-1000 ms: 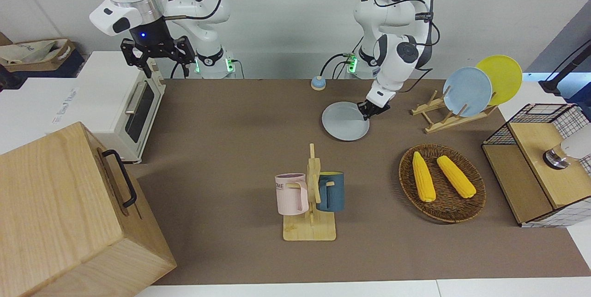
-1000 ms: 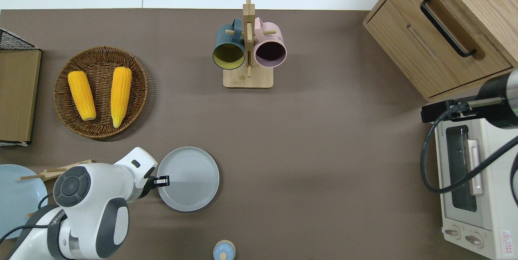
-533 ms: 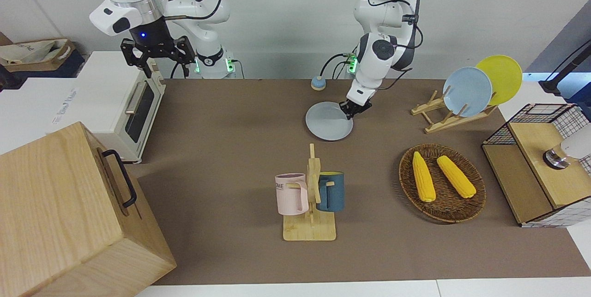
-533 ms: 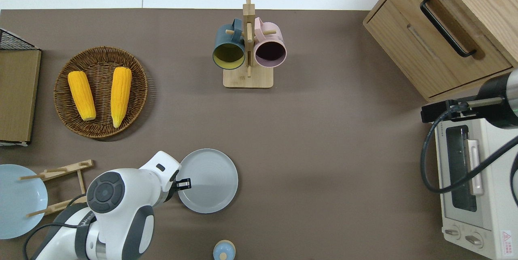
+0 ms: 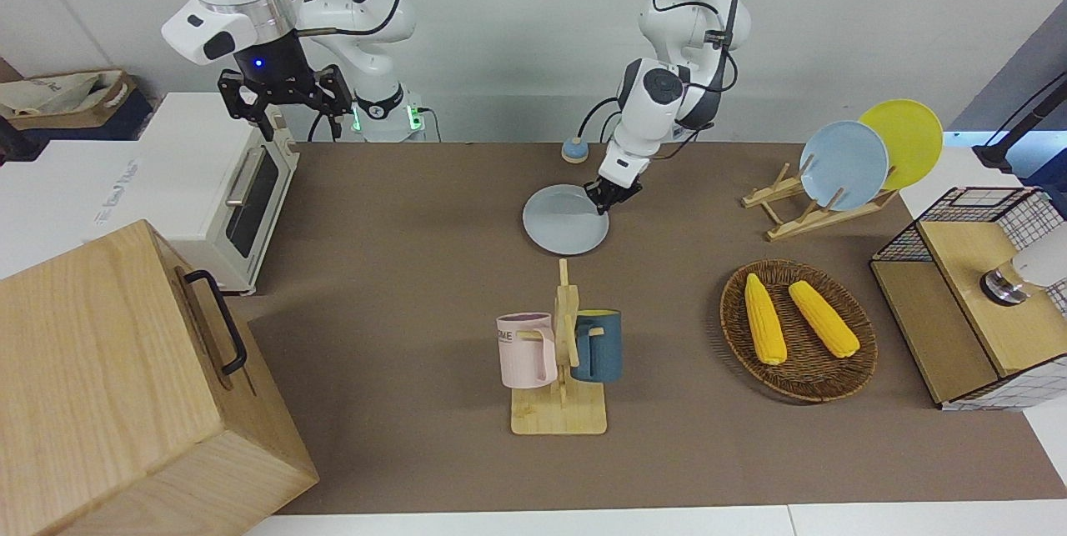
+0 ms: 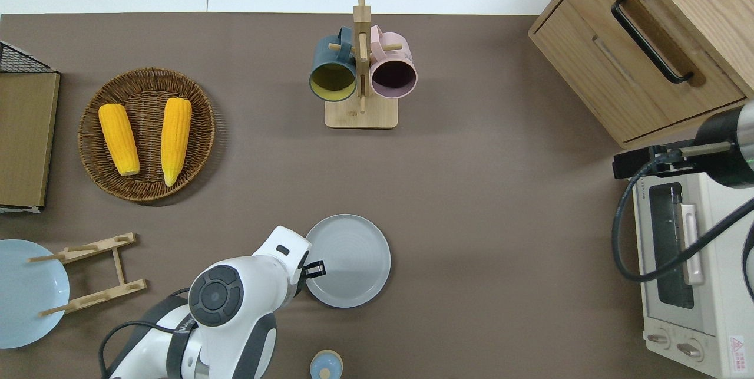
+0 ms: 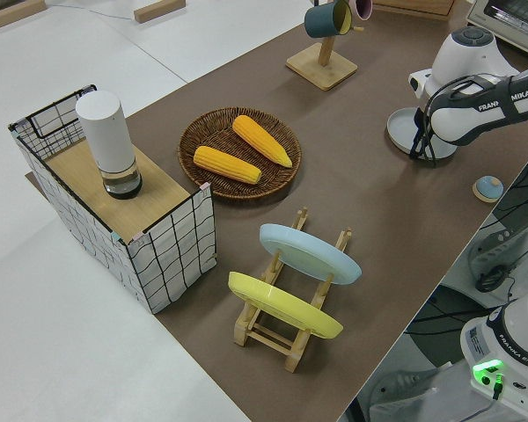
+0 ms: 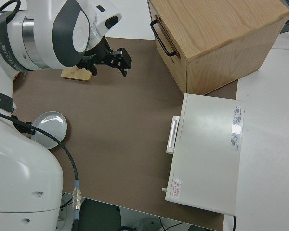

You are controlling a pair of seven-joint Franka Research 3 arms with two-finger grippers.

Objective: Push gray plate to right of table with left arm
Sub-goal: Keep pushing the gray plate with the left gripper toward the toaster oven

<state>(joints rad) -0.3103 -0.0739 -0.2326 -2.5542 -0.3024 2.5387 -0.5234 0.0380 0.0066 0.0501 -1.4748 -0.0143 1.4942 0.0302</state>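
The gray plate [image 5: 565, 221] lies flat on the brown table [image 5: 400, 286], nearer to the robots than the mug rack. It also shows in the overhead view [image 6: 350, 261] and the left side view [image 7: 405, 130]. My left gripper [image 5: 602, 197] is low at the plate's rim, on the side toward the left arm's end of the table, and touches it; it shows in the overhead view [image 6: 315, 269] too. My right gripper [image 5: 288, 115], with the blue dot above it, is open, empty and parked.
A mug rack [image 6: 360, 72] with two mugs stands mid-table. A corn basket [image 6: 147, 134] and a plate rack [image 5: 821, 202] with a light-blue and a yellow plate are toward the left arm's end. A toaster oven [image 6: 683, 261] and a wooden cabinet [image 6: 648, 43] are at the right arm's end. A small blue knob [image 6: 326, 365] sits near the robots.
The left gripper has moved toward the right arm's end of the table, and the gray plate has slid along with it by roughly its own width. The right arm has not moved.
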